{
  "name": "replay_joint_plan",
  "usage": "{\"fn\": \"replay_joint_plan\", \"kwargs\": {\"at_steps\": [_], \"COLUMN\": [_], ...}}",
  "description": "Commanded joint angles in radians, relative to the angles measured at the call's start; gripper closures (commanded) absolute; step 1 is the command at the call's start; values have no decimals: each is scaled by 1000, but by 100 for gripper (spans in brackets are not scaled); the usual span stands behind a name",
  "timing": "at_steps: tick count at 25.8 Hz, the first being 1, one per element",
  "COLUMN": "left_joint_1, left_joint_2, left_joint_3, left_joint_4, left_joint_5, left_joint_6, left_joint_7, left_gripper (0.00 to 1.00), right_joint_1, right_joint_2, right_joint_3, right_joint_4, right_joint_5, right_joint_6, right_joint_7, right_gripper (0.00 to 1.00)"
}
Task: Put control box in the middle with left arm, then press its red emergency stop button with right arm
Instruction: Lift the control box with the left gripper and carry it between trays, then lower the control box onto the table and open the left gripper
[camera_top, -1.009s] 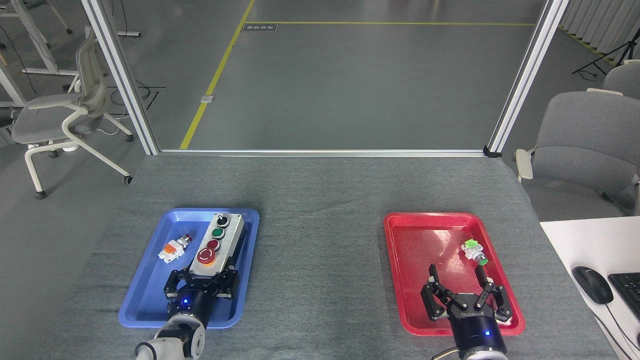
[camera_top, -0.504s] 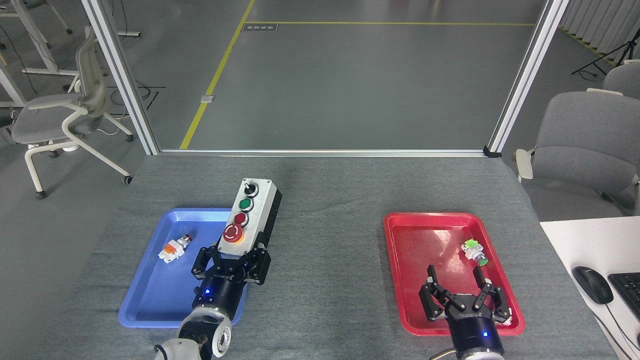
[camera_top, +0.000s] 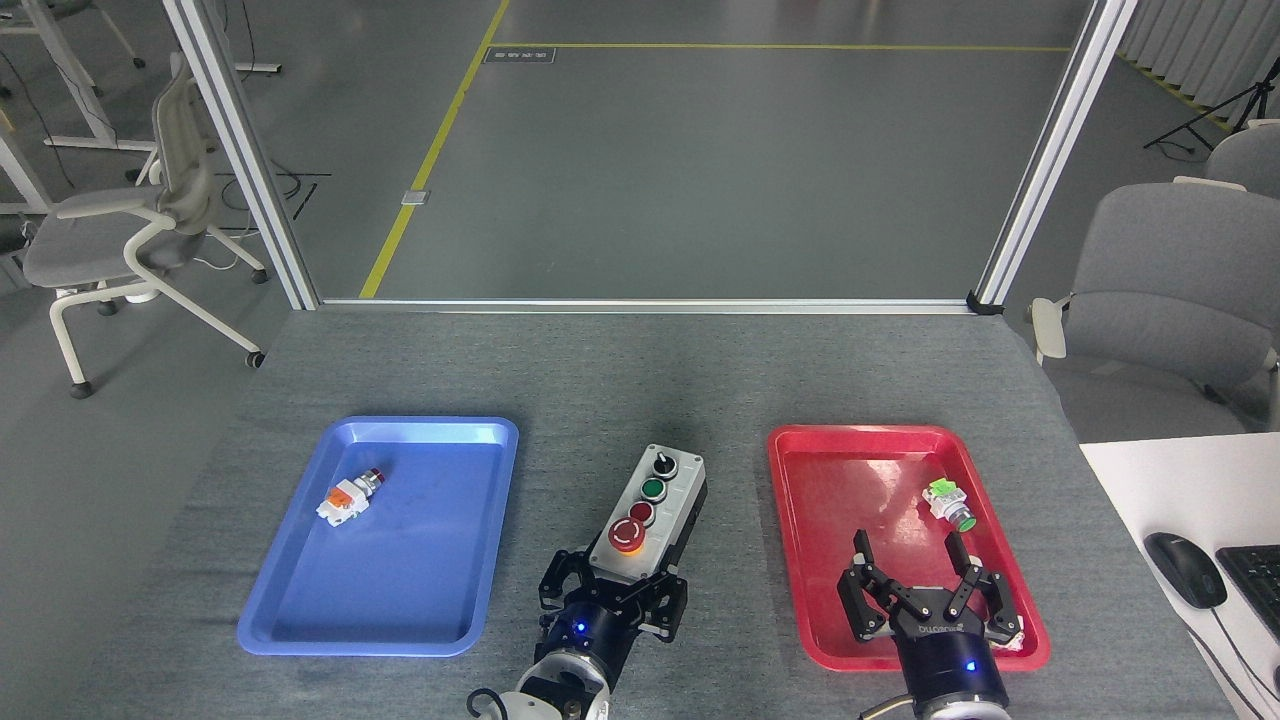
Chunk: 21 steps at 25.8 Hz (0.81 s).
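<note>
Two trays flanked the action, and the control box (camera_top: 652, 510) sat between them, over the bare grey cloth of the worktop (camera_top: 640, 380), with the left gripper (camera_top: 612, 592) clamped on its near end, jaws closed around the black base just below the red emergency stop button (camera_top: 628, 535). Whether the box was resting on the cloth or held just off it could not be told from this angle. It lay clear of the blue tray (camera_top: 300, 610), where only the loose orange-and-white pushbutton (camera_top: 345, 497) lay, and clear of the red tray (camera_top: 800, 520) too. So the placing step looked nearly finished: the left jaws would need to let go and back away. The right gripper (camera_top: 918, 585) hung over the near end of the red tray, jaws spread and empty, well placed to swing left and come down on the big red button.
</note>
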Motion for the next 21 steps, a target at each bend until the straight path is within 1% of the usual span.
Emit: {"fn": "replay_joint_plan", "kwargs": {"at_steps": [1,8,9,11,13,14,15,16,18,21], "left_joint_1": [-53,-68,-68,-68,-68,-68,-68,-68,-63,-30], "left_joint_2": [-3,-3,-3,-3,-3,-3,-3,-3,-2,6], "left_joint_3": [-61,-79,-79,-79,-81,-81,-82,-82,-82,-81], "left_joint_4": [90,157,157,157,155,155,151,145,120,56], "left_joint_5": [-3,6,7,7,7,7,9,10,10,12], "left_joint_6": [44,44,45,50,59,71,85,97,96,85], "left_joint_7": [6,0,-5,-8,-9,-9,-9,-9,-9,-9], "left_gripper": [100,100,92,71,44,28,15,5,2,1], "right_joint_1": [-2,-3,-3,-3,-3,-3,-3,-5,-5,-5], "right_joint_2": [-2,1,1,2,2,2,4,6,10,10], "right_joint_3": [1,2,2,2,2,2,2,2,2,4], "right_joint_4": [1,1,1,1,1,1,1,1,1,1], "right_joint_5": [-1,1,-1,1,1,1,1,2,4,5], "right_joint_6": [0,2,2,2,2,2,2,0,0,0], "right_joint_7": [0,0,0,0,0,1,1,1,1,3], "right_gripper": [2,2,2,3,3,3,4,5,7,18]}}
